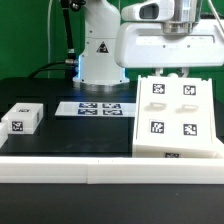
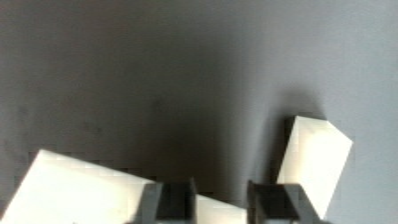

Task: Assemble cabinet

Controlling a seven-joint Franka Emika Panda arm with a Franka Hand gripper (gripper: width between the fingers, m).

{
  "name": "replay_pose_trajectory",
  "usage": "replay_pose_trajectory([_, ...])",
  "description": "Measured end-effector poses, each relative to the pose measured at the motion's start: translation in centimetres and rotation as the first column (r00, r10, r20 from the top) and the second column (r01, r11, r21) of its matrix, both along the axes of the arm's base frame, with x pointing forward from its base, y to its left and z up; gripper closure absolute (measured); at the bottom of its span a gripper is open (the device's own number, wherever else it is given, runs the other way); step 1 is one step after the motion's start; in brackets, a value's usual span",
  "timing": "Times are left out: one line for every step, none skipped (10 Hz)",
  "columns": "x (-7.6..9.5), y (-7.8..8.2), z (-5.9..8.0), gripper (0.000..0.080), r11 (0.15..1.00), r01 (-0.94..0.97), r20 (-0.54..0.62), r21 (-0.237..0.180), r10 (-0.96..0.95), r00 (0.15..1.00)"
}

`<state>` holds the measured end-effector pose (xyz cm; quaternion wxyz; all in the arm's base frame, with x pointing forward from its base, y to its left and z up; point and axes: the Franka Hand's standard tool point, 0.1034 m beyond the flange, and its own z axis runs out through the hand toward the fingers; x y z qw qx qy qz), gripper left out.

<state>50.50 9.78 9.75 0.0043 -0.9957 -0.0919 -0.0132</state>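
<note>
The cabinet body point(image 1: 178, 115), a large white box with rounded recesses and several marker tags on its face, stands at the exterior view's right, its tagged face tilted toward the camera. My gripper point(image 1: 172, 72) is at its far upper edge. In the wrist view the two dark fingers point(image 2: 175, 205) stand apart with a white part of the cabinet point(image 2: 222, 212) between them; my gripper point(image 2: 224, 205) is shut on it. More white cabinet surfaces show beside the fingers point(image 2: 80, 188) point(image 2: 317, 155). A small white panel point(image 1: 22, 118) with tags lies at the exterior view's left.
The marker board point(image 1: 95, 106) lies flat on the black table in front of the robot base point(image 1: 100, 50). A white rail point(image 1: 90, 175) runs along the table's near edge, close to the cabinet's lower edge.
</note>
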Motion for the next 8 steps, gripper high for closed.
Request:
replay_pose_trajectory([-0.1,0.1,-0.1,0.0668,1.0,-0.004,-0.002,0.0,0.004,1.0])
replay_pose_trajectory([-0.1,0.0,-0.2,0.068,1.0,-0.003,-0.003,0.0,0.003,1.0])
replay_pose_trajectory([-0.1,0.0,-0.2,0.068,1.0,-0.003,-0.003,0.0,0.003,1.0])
replay_pose_trajectory([-0.1,-0.2,-0.1,0.0692,1.0,-0.015,-0.01,-0.001,0.015,1.0])
replay_pose_trajectory([0.1,-0.8,0.3,0.07,1.0,-0.027,-0.03,-0.004,0.027,0.999])
replay_pose_trajectory([0.6,-1.0,1.1,0.07,1.0,-0.023,-0.047,-0.005,0.023,0.999])
replay_pose_trajectory([1.2,-1.2,2.0,0.0714,1.0,-0.025,-0.056,-0.004,0.025,0.998])
replay_pose_trajectory([1.7,-1.4,2.5,0.0725,1.0,-0.028,-0.063,-0.004,0.028,0.998])
